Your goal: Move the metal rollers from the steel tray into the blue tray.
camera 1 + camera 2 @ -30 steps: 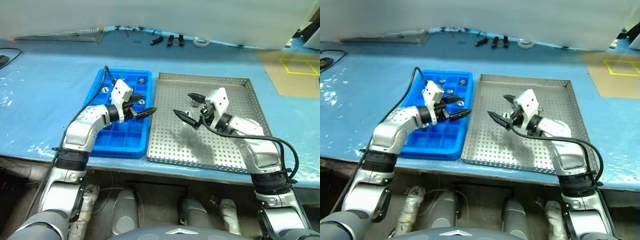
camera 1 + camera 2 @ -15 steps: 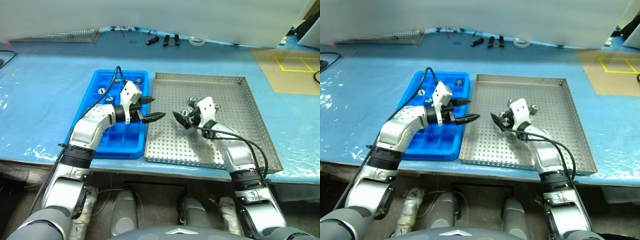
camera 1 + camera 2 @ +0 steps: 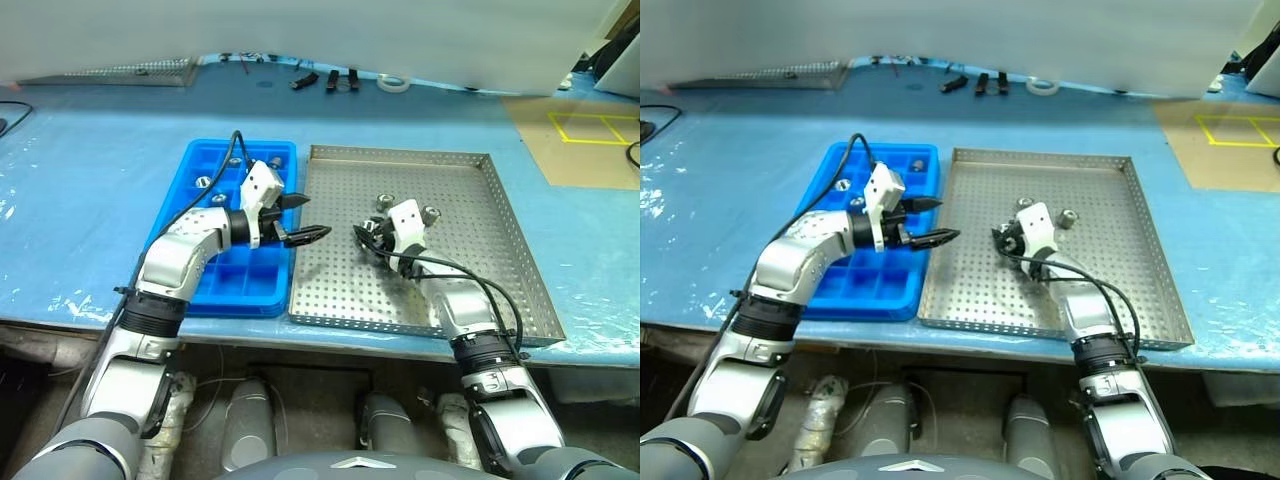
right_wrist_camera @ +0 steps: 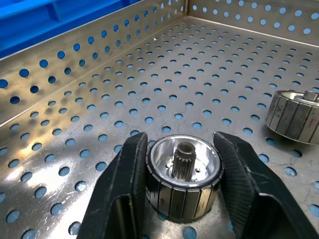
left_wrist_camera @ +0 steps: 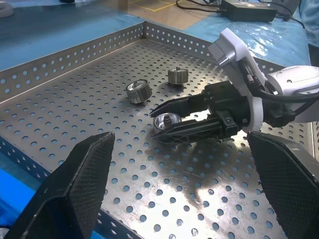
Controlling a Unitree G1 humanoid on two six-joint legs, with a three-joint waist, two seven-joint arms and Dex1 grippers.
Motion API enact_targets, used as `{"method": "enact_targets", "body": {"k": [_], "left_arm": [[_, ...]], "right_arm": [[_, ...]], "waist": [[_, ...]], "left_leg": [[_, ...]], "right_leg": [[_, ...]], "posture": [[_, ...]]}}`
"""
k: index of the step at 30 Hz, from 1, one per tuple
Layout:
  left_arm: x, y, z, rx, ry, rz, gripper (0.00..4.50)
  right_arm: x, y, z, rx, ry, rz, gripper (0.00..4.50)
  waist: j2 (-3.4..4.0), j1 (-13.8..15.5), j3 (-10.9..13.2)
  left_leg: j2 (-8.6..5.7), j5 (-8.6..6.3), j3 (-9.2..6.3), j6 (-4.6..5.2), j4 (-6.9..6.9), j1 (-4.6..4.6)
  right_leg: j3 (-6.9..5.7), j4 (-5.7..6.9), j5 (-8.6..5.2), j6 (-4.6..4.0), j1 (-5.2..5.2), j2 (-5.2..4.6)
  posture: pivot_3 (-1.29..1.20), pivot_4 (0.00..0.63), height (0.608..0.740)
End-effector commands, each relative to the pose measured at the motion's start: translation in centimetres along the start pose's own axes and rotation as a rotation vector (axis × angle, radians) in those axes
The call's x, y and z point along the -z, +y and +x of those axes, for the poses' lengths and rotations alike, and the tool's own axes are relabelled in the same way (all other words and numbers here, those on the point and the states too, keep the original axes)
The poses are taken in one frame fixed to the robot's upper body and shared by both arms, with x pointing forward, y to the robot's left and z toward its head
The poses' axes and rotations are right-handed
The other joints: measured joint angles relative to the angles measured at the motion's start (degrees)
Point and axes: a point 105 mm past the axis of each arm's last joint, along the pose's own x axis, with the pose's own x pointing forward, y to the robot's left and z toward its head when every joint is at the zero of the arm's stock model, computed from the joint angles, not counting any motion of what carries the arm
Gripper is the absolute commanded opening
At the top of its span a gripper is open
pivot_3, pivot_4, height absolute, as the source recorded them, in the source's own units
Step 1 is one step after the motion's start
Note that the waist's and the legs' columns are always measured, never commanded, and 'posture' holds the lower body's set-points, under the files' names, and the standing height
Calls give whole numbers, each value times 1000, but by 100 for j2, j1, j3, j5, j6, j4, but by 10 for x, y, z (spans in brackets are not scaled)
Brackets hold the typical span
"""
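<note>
The steel tray [image 3: 470, 185] lies right of the blue tray [image 3: 215, 282]. My right gripper [image 3: 362, 238] rests low on the steel tray's floor, shut on a metal roller [image 4: 183, 175] that stands on end between its fingers [image 4: 130, 172]. Two more rollers [image 3: 383, 203] [image 3: 431, 213] sit just behind it, and the nearer of them shows in the right wrist view as a roller [image 4: 294, 117]. My left gripper [image 3: 305, 218] hovers open and holding nothing over the seam between the two trays, pointing at the right gripper [image 5: 167, 124]. Some rollers [image 3: 203, 182] [image 3: 277, 160] lie in the blue tray's far compartments.
Black tools [image 3: 340, 80] and a tape roll [image 3: 392, 83] lie along the table's far edge. A perforated metal sheet [image 3: 130, 70] sits at the far left. A brown board with yellow tape [image 3: 585, 135] lies to the right of the steel tray.
My right gripper has sunk to the steel tray's floor and closed on a roller; a second ago it hung open above the tray. The left gripper has stayed open in nearly the same place.
</note>
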Motion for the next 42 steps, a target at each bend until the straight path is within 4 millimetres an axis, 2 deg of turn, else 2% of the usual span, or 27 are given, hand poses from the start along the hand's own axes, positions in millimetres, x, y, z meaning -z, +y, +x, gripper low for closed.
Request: {"method": "enact_targets", "body": {"k": [1,6,9,13,17,22,26,32,38,42], "left_arm": [[-10,-5,-4,20,-19,28,4500],[-6,-4,-16,18,-3,21,4500],[-4,-2,-23,3,3,27,4500],[-2,9,-38,-85,13,56,4500],[-2,16,-54,-177,0,53,4500],[5,16,-82,-328,2,53,4500],[5,17,-109,-476,-20,47,4500],[12,-1,-134,-571,-21,7,4500],[13,-11,-141,-606,-20,-19,4500],[14,-15,-139,-599,-14,-27,4500]], "right_arm": [[-9,6,0,-24,-30,-8,1643],[-24,9,-2,-60,-73,-19,1643],[-41,15,-3,-110,-121,-30,1643],[-82,37,-6,-272,-224,-53,1643],[-104,56,-3,-404,-262,-92,1643],[-120,77,15,-512,-280,-122,1643],[-124,98,34,-592,-278,-137,1643],[-120,121,54,-676,-256,-146,1643],[-110,134,62,-709,-230,-141,1643],[-101,129,69,-656,-199,-149,1643]], "waist": [[0,0,0],[0,-7,0],[1,3,0],[2,9,1],[2,32,1],[1,107,1],[-2,218,3],[-2,496,3],[-1,814,3],[0,914,4]], "left_leg": [[0,0,0,0,0,1],[1,0,0,0,-1,2],[3,0,0,0,-2,0],[2,-7,0,12,-2,1],[5,-7,-2,11,-5,3],[8,-6,-6,9,-17,-2],[12,1,-10,-1,-34,-18],[14,6,-30,-11,-62,-25],[24,14,-78,-24,-62,-47],[20,21,-107,-35,-62,-47]], "right_leg": [[0,1,0,0,0,0],[1,1,0,0,0,2],[-1,1,0,0,-2,4],[1,1,0,0,-3,2],[-3,8,-1,-1,-4,2],[-13,7,-5,-8,-9,-1],[-18,12,-9,-15,-37,0],[-54,14,-26,-42,-41,-1],[-99,19,-32,-52,-38,10],[-101,33,-33,-53,-36,13]], "posture": [[-16,150,740],[-6,150,740],[6,150,740],[60,150,740],[174,150,740],[304,150,740],[397,150,740],[495,150,740],[530,150,740],[526,150,740]]}}
